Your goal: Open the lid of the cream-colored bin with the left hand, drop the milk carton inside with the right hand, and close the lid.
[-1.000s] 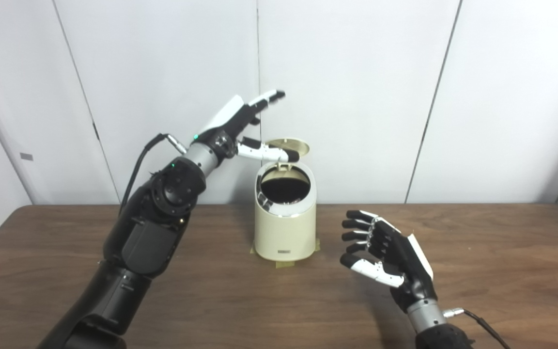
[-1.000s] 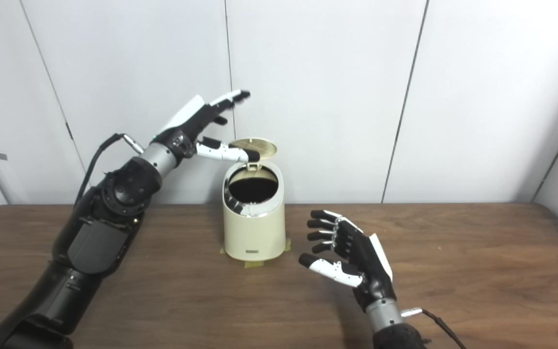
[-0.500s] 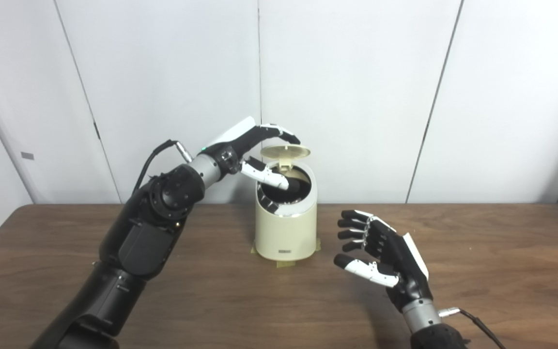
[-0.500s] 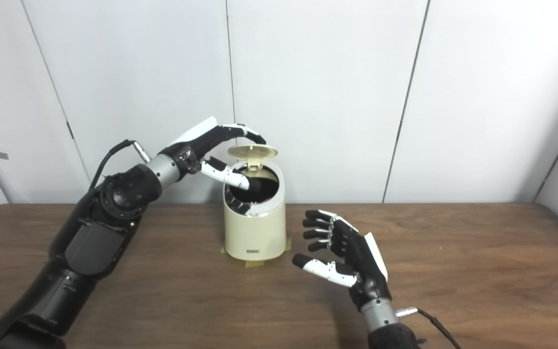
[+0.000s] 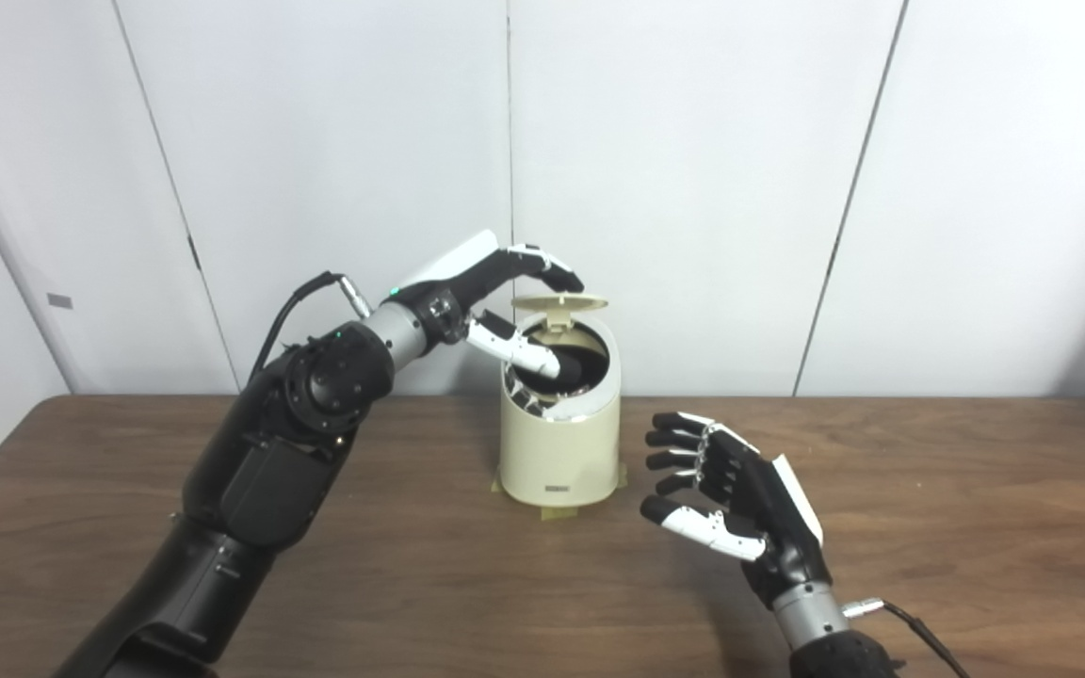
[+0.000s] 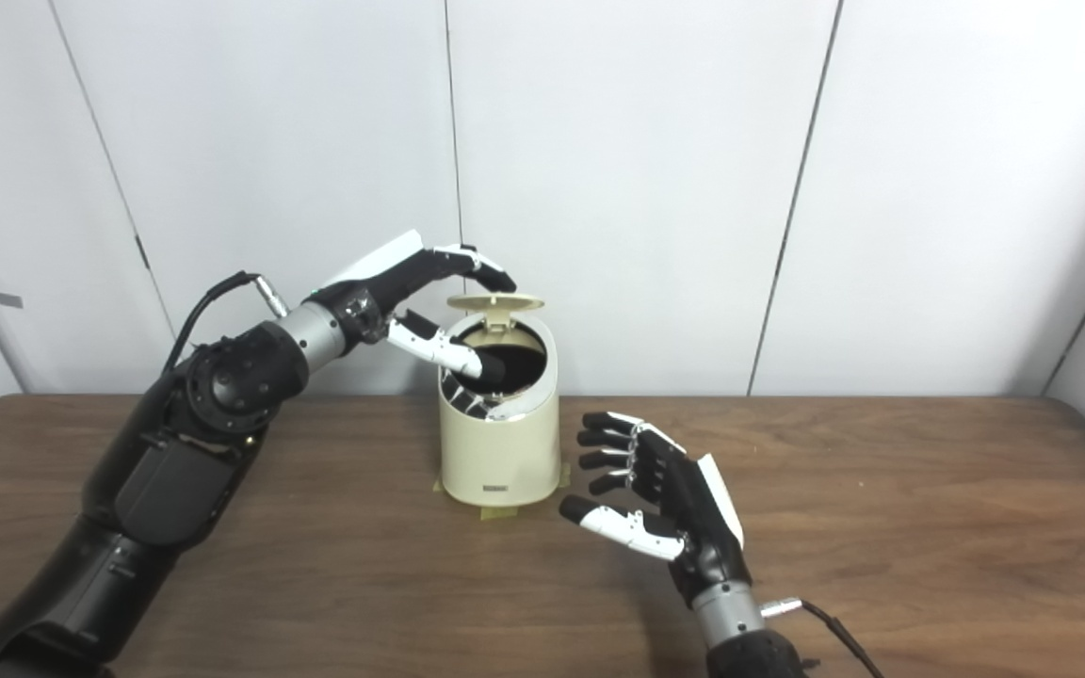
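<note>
Black arms, silver wrists, black-and-white hands [image 5: 736,504] with black-tipped fingers [image 5: 670,439].

Cream-colored bin [image 5: 559,443] upright on table, lid [image 5: 559,303] raised open

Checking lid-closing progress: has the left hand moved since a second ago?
Yes. The left hand has come down from above the bin onto its raised lid, fingers over the top, thumb below at the opening.

A dark brown wooden table [image 5: 976,490] fills the foreground. Behind its far edge stand plain white wall panels [image 5: 693,188], split by thin vertical seams.
</note>
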Robot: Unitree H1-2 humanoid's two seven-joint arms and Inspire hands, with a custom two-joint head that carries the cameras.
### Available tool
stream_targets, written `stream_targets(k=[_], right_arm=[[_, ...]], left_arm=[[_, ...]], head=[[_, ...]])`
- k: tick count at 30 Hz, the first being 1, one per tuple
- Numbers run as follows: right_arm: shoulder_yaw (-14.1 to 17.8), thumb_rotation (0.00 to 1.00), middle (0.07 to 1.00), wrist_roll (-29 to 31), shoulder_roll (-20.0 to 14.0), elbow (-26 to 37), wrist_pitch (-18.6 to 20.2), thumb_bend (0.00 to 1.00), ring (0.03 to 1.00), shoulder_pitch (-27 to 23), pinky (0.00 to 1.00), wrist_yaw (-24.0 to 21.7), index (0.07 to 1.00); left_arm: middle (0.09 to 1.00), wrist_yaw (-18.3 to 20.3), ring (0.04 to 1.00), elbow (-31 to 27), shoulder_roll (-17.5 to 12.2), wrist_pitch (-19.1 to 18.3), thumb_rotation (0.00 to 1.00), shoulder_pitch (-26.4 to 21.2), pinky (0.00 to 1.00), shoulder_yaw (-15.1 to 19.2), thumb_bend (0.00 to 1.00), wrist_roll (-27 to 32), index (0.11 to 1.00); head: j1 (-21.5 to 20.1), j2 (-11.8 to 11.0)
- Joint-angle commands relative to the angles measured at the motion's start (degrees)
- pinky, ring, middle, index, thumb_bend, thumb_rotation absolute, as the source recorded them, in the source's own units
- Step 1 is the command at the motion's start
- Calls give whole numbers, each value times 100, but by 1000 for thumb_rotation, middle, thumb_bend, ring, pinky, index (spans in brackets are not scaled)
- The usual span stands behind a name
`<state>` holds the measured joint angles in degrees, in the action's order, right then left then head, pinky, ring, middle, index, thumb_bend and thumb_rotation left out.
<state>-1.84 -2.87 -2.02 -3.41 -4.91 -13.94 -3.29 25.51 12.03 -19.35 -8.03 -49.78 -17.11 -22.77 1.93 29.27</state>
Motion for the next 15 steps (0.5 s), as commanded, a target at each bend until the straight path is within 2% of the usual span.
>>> stream_targets(k=[1,7,12,15], right_arm=[[-4,362,704,27,20,195,-86,734,654,-141,544,22,712],[-16,384,703,1,26,254,-14,754,662,-150,551,33,693],[-27,375,704,55,12,272,6,739,660,-162,534,-12,696],[-34,363,704,56,5,282,-9,727,661,-165,540,-19,698]], left_arm=[[807,8,1000,-228,-146,31,335,-264,1000,22,991,-89,760],[804,139,1000,-432,-261,-39,353,-164,1000,-78,1000,-322,757],[791,177,1000,-524,-361,78,344,-64,1000,-203,981,-567,751],[790,161,1000,-506,-386,183,370,-6,1000,-271,985,-675,753]], head=[[4,30],[-20,82],[-30,101],[-38,125]])
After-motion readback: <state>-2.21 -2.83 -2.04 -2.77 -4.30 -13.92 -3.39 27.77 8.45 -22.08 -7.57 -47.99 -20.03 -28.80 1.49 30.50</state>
